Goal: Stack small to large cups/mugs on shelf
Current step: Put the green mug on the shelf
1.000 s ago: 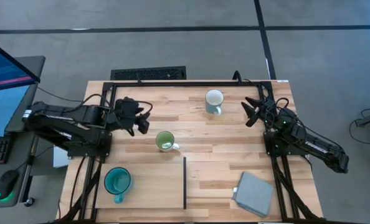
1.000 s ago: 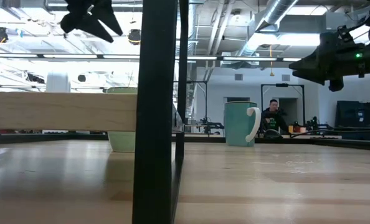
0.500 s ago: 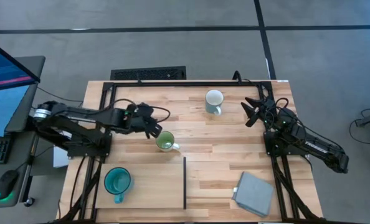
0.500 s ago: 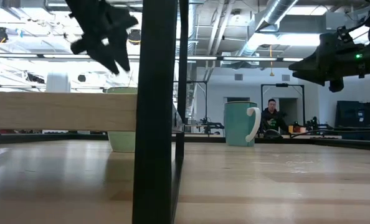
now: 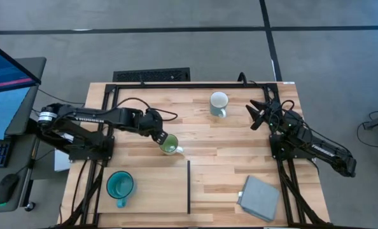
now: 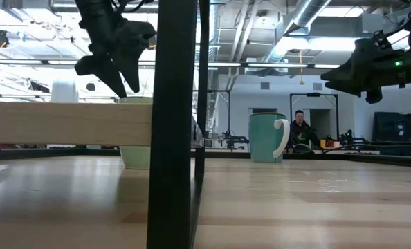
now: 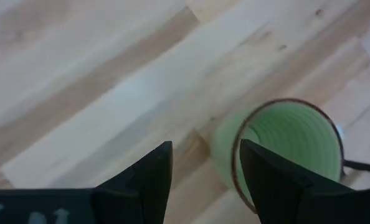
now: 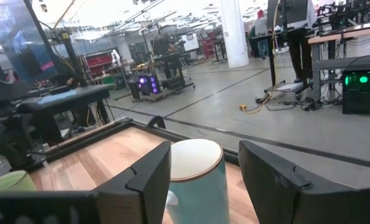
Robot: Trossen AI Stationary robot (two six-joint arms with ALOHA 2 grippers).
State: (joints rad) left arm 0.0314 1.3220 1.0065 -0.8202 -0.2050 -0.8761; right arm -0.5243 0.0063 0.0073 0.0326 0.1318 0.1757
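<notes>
1. The left claw [image 5: 158,136] hangs above the counter [image 5: 240,143] with its fingers parted and nothing between them. The light green mug [image 5: 169,145] stands upright just ahead of the claw and below it, its near rim under the fingertips.

2. In the left wrist view, one finger [image 7: 269,177] lies over the mouth of the light green mug [image 7: 278,152] and the other finger [image 7: 151,177] lies outside the wall. The claw therefore straddles the near wall, the likely grip for this step.

3. To do the step well, lower the claw straight down until the wall sits well between the fingers. Close only then. Keep the descent vertical so that a fingertip does not strike the rim and tip the mug.

4. The handle points away from the claw, so the gripped wall is clear of it.

5. The teal mug [image 5: 119,185] stands on the shelf [image 5: 157,191], to the near side of the claw and well apart from it. It is the widest, so the green mug probably goes into it next.

6. The light blue mug [image 5: 219,104] stands on the counter, well beyond the green mug from the left claw and just ahead of the right claw [image 5: 258,115].

7. The right claw waits with fingers parted, empty, at the counter's far right corner.
</notes>
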